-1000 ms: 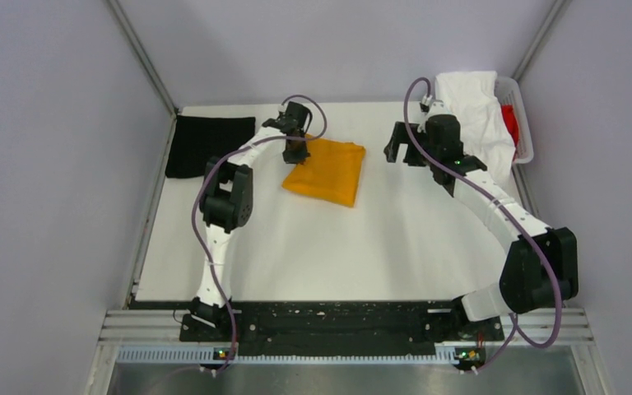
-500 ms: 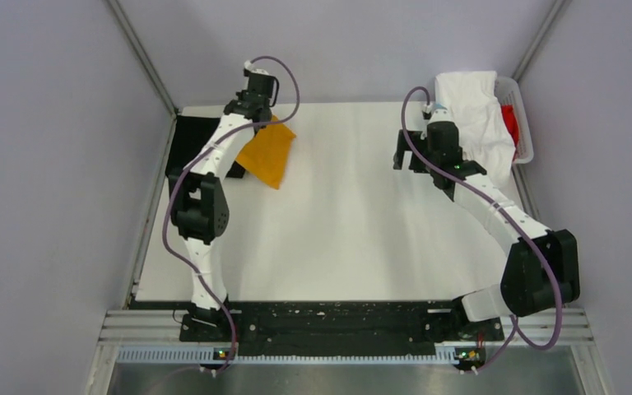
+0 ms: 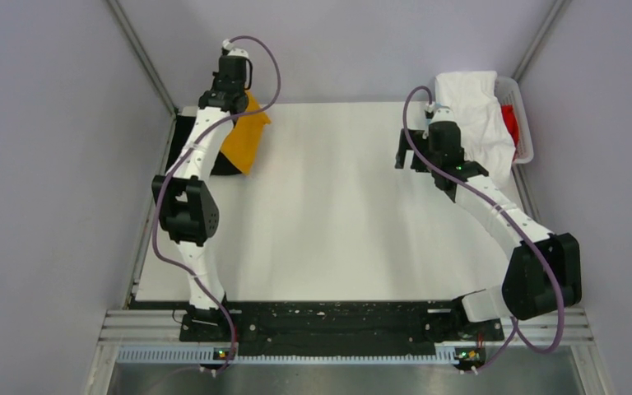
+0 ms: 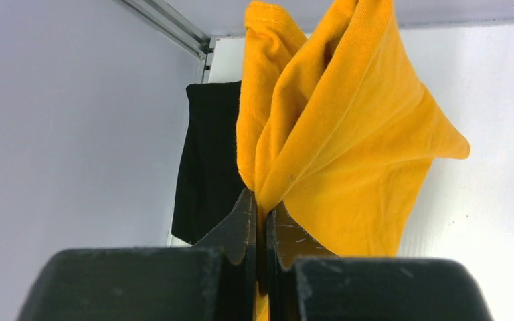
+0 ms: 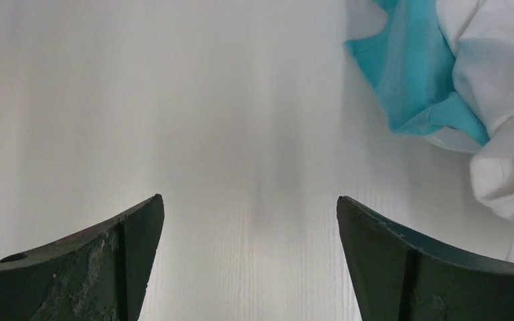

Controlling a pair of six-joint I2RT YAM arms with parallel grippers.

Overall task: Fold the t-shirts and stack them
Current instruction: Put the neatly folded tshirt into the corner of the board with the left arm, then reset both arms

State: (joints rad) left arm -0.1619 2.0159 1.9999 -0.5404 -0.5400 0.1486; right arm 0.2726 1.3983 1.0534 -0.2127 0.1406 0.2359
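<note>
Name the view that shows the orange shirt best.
Left wrist: the orange shirt fills it, pinched in the left fingers. Top shows it partly behind the arm; right wrist misses it.

Bright diffuse light; faint shadows; left tool (image 4: 260, 204) perhaps blurred.

Soft matt knit orange t-shirt (image 4: 348, 134); scuffed black plastic hand (image 4: 260, 234).

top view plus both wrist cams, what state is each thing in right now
orange t-shirt, bunched, hanging from the left gripper
black t-shirt, folded flat on the table
white t-shirt, crumpled over the basket
teal t-shirt, unfolded, partly under the white one
red t-shirt, bunched in the basket
left gripper, shut on the orange t-shirt
right gripper, open, empty
</note>
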